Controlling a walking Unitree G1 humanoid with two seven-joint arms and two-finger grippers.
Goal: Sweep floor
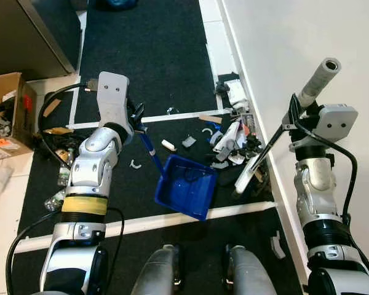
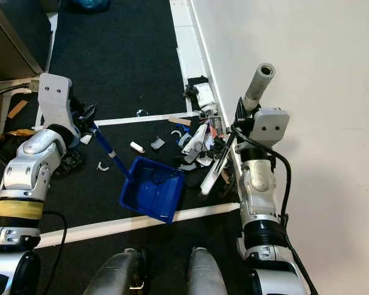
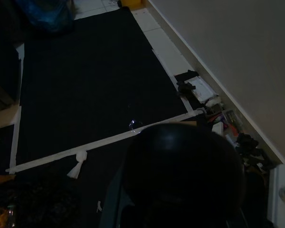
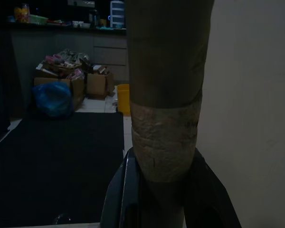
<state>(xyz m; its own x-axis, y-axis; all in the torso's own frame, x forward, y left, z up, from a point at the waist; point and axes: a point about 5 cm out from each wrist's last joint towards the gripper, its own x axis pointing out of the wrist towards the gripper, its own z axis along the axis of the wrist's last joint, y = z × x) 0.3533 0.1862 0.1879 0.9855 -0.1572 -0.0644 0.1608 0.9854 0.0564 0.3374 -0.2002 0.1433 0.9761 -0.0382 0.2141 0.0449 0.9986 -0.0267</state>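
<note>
Sweeping underway: right gripper [image 1: 295,117] clamps grey broom handle [image 1: 318,80]; left gripper [image 1: 137,118] grips blue plastic dustpan [image 1: 186,186], frame centre; next, push wall-side litter [image 1: 234,138] in.

A thick broom handle [image 4: 166,95] runs from twelve to six o'clock between two black fingers [image 4: 121,194]; a blue bag [image 4: 54,99] and cardboard boxes [image 4: 78,80] sit at ten o'clock.

Blue dustpan [image 1: 187,185] on black mat, broom [image 1: 277,132] tilted beside litter [image 1: 234,138]
</note>
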